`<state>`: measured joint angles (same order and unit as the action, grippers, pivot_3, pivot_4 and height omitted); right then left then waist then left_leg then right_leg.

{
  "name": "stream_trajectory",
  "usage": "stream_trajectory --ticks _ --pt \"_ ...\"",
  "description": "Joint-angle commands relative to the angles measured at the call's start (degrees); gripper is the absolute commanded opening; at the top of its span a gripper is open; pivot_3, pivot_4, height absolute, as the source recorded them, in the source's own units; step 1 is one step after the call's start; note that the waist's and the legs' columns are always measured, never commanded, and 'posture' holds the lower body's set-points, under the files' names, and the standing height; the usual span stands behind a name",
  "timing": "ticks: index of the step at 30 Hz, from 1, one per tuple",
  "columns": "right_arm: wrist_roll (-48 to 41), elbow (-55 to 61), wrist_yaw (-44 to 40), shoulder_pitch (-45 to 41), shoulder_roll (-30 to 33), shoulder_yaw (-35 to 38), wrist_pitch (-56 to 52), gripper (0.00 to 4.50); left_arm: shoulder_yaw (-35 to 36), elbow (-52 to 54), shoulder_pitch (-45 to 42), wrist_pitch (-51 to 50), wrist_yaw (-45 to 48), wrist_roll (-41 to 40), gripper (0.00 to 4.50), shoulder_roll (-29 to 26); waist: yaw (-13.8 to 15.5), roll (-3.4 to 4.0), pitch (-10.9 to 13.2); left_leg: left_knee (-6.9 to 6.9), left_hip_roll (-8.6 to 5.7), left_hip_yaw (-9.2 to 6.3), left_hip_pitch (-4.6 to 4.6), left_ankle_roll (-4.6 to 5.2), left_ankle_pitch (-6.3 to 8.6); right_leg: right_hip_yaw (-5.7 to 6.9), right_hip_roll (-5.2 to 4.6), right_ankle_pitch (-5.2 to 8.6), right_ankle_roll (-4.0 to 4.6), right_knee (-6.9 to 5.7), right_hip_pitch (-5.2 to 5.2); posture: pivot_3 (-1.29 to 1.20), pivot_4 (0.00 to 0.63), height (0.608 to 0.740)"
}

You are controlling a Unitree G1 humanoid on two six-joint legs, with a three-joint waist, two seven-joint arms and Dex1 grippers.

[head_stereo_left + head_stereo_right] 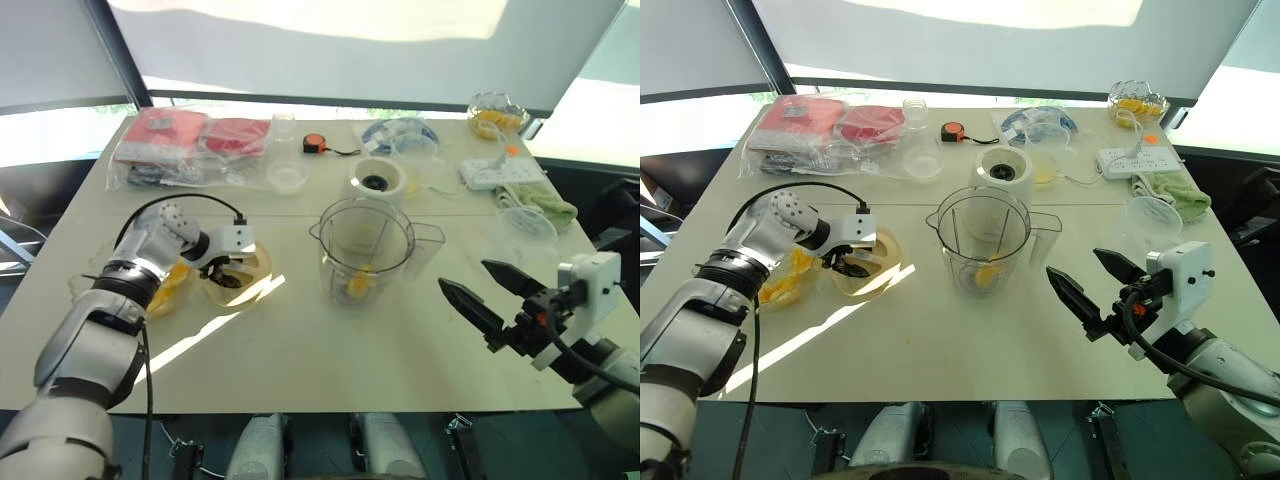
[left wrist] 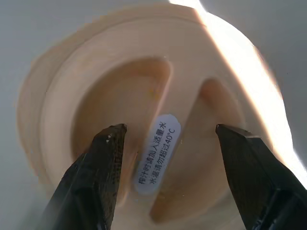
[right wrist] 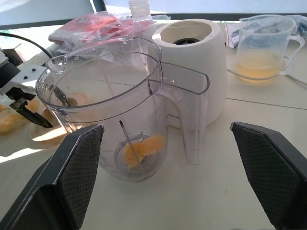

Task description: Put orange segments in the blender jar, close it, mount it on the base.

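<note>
The jar (image 1: 983, 243) stands open in the middle of the tabletop (image 1: 940, 350), with its handle toward the right hand. One orange piece (image 3: 143, 147) lies at its bottom by the blade. Just behind the jar sits the cream base (image 1: 1003, 169), black ring on top. The left hand (image 1: 848, 264) points down over the pale yellow lid (image 1: 868, 265), which lies flat on the tabletop left of the jar. Its fingers (image 2: 98, 163) are spread apart, one on each side of the lid's middle bar, and they do not squeeze it. More orange pieces (image 1: 783, 280) fill a clear bowl beside the lid. The right hand (image 1: 1087, 290) hangs wide open and empty, near the jar's handle side.
</note>
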<state>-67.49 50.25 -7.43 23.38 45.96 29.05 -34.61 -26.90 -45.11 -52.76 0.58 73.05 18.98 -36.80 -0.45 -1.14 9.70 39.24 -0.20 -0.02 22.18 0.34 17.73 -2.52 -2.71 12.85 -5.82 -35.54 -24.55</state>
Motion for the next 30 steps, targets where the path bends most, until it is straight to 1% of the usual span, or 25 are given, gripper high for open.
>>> stream_trajectory --ticks 1,4,5,8,10,14,16,17,19,22,25,26,28,29,30 --pt "0.4 0.3 -0.5 -0.6 -0.7 0.6 0.3 4.5 -2.1 -4.9 -1.8 3.6 -3.1 3.7 2.23 1.1 0.1 0.01 0.0 0.0 0.0 0.0 -0.05 0.0 0.0 0.0 0.0 0.0 0.0 0.0 0.05 0.0 0.15 0.74" --pt "0.7 0.4 -0.5 -0.7 -0.8 0.6 0.3 4.5 -2.4 -7.2 -2.9 5.3 -3.1 4.4 0.68 1.9 0.1 0.09 -0.1 0.0 -0.01 0.02 -0.22 0.0 0.0 -0.01 0.0 0.0 0.01 -0.07 0.18 0.0 0.15 0.74" --pt "0.8 0.4 -0.4 -0.7 -0.9 0.5 0.3 4.5 -2.2 -7.6 -3.2 5.5 -3.2 4.3 0.27 2.2 0.2 0.1 -0.1 0.0 -0.02 0.02 -0.36 0.0 0.0 -0.02 0.0 0.02 0.04 -0.09 0.31 0.0 0.15 0.74" --pt "1.2 0.4 -0.4 -0.8 -1.3 0.4 0.3 4.5 -1.1 -8.2 -4.2 5.6 -2.5 3.4 0.23 2.7 0.1 0.09 -0.1 0.0 0.0 0.02 -0.71 0.0 0.0 -0.03 0.02 0.12 0.2 -0.13 0.63 0.0 0.15 0.74" --pt "1.9 0.0 -0.6 -0.9 -1.6 0.1 0.3 4.5 -0.4 -6.9 -4.7 6.6 0.9 1.9 0.23 2.2 0.0 0.09 -0.1 0.0 0.01 0.02 -0.73 0.0 0.0 -0.03 0.02 0.12 0.21 -0.13 0.65 0.0 0.15 0.74" --pt "3.6 -1.4 -1.4 -2.1 -2.3 -1.6 0.1 4.5 4.7 -6.5 -8.7 1.4 1.7 -2.9 0.23 4.6 0.2 -0.01 0.0 0.0 0.01 0.02 -0.59 0.0 0.0 -0.02 0.01 0.1 0.16 -0.06 0.58 0.0 0.15 0.74" --pt "4.3 -2.2 -1.9 -3.0 -2.4 -2.1 0.0 4.5 7.5 -5.2 -12.5 -3.0 3.0 -5.5 0.23 5.3 0.3 -0.13 0.0 0.04 -0.01 0.02 -0.35 0.0 0.0 -0.02 0.0 0.01 0.01 -0.05 0.37 0.0 0.15 0.74" --pt "4.5 -2.6 -2.0 -3.4 -2.4 -2.3 -0.1 4.5 8.9 -4.9 -14.6 -4.4 3.3 -6.8 0.23 5.5 0.4 -0.19 0.1 0.12 -0.01 0.0 -0.08 0.0 0.0 0.0 0.02 0.0 -0.01 -0.07 0.11 0.0 0.15 0.74" --pt "5.5 -3.5 -2.4 -4.4 -2.4 -2.9 -0.2 4.5 10.6 -5.3 -18.5 -4.1 3.4 -8.4 0.23 5.5 0.6 -0.2 0.1 0.27 -0.01 -0.06 0.25 0.0 0.0 0.04 0.05 -0.06 -0.11 -0.15 -0.15 0.0 0.15 0.74" --pt "9.4 -5.6 -1.1 -5.7 -2.4 -4.6 -1.0 4.5 10.7 -8.9 -24.6 -2.6 1.6 -7.0 0.23 4.6 0.6 -0.18 0.1 0.26 -0.03 -0.03 0.24 0.05 0.03 0.03 0.04 -0.05 -0.14 -0.12 -0.15 0.0 0.15 0.74" --pt "11.4 -6.1 -1.6 -6.2 -2.3 -5.8 -2.2 4.5 10.7 -13.2 -29.8 -3.1 0.1 -6.1 0.23 3.9 0.6 -0.15 0.1 0.24 -0.07 0.0 0.19 0.1 0.06 0.02 0.06 -0.04 -0.15 -0.14 -0.14 0.0 0.15 0.74" --pt "11.6 -6.3 -1.6 -6.4 -2.5 -5.8 -2.6 4.5 10.4 -15.0 -32.6 -7.1 1.9 -5.9 0.23 4.0 0.6 -0.15 0.1 0.23 -0.07 0.0 0.18 0.1 0.06 0.02 0.08 -0.04 -0.15 -0.16 -0.15 0.0 0.15 0.74" --pt "13.7 -6.9 -1.8 -6.3 -2.3 -5.7 -3.0 4.5 10.1 -16.2 -37.2 -10.4 6.3 -6.3 0.23 4.5 0.6 -0.26 0.1 0.24 -0.13 -0.01 0.18 0.1 0.06 0.04 0.13 -0.03 -0.15 -0.26 -0.16 0.0 0.15 0.74" --pt "14.5 -7.1 -2.0 -6.3 -2.3 -5.7 -3.2 4.5 9.8 -16.5 -38.7 -11.0 8.1 -6.2 0.23 4.7 0.6 -0.31 0.2 0.24 -0.14 -0.03 0.19 0.1 0.06 0.05 0.15 -0.03 -0.14 -0.27 -0.17 0.0 0.15 0.74" --pt "15.3 -8.0 -2.6 -6.7 -2.3 -5.8 -3.2 4.5 9.8 -16.2 -40.2 -9.4 10.3 -6.7 0.23 5.4 0.7 -0.33 0.2 0.25 -0.14 -0.03 0.2 0.1 0.06 0.05 0.15 -0.03 -0.13 -0.27 -0.17 0.0 0.15 0.74"
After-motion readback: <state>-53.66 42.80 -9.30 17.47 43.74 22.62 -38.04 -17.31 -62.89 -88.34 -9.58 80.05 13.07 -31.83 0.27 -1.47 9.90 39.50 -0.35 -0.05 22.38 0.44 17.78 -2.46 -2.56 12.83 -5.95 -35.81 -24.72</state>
